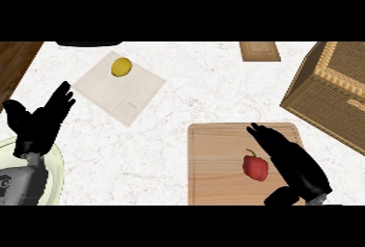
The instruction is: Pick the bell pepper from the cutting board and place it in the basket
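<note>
On the white speckled counter (206,87), a small red bell pepper (255,167) lies on the light wooden cutting board (214,159) at the lower right of the frame. The black right hand (288,157) is just beside the pepper, with its fingers straight. The woven brown basket (321,91) stands at the right edge. The black left hand (39,123) rests open at the left. A yellow round fruit (121,66) lies on a pale square cloth (118,96) at the upper left.

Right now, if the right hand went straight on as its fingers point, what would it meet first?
Seemingly nothing: the right hand points past the bell pepper, across the cutting board, onto bare counter.
</note>
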Available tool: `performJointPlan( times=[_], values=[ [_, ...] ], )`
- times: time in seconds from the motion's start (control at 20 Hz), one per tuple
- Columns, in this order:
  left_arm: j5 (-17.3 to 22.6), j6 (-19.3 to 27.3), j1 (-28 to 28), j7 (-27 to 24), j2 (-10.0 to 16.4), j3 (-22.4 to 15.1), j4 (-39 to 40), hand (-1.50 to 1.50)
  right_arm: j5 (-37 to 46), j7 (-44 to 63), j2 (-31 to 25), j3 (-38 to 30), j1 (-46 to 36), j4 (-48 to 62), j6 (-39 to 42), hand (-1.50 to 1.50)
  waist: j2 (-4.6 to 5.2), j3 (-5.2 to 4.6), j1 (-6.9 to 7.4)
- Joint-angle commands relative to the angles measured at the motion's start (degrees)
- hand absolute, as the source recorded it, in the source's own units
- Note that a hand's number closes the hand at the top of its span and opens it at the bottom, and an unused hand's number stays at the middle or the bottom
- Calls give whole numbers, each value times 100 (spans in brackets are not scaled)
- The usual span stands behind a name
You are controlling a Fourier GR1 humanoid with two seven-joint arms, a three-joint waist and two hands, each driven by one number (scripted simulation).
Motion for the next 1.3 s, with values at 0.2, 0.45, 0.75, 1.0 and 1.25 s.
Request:
performJointPlan(
  times=[0.2,0.45,0.75,1.0,1.25],
  values=[
    [-135,-78,392,-100,-146,94,-369,0,668,-204,319,87,-104,449,-236,-150,0,1,23],
    [-129,22,156,359,-233,67,-570,0,1047,-411,268,82,150,789,-604,-150,-2,2,22],
    [-352,71,150,169,-386,-10,-397,0,1626,-206,609,460,-83,1201,-640,150,0,1,26],
    [-322,-122,-433,-281,-209,288,599,0,1811,-699,444,375,-116,1641,-865,150,8,0,-5],
    [-165,-341,-332,25,-80,383,298,0,2020,-588,501,453,-161,1417,-551,150,4,0,3]
  ],
)
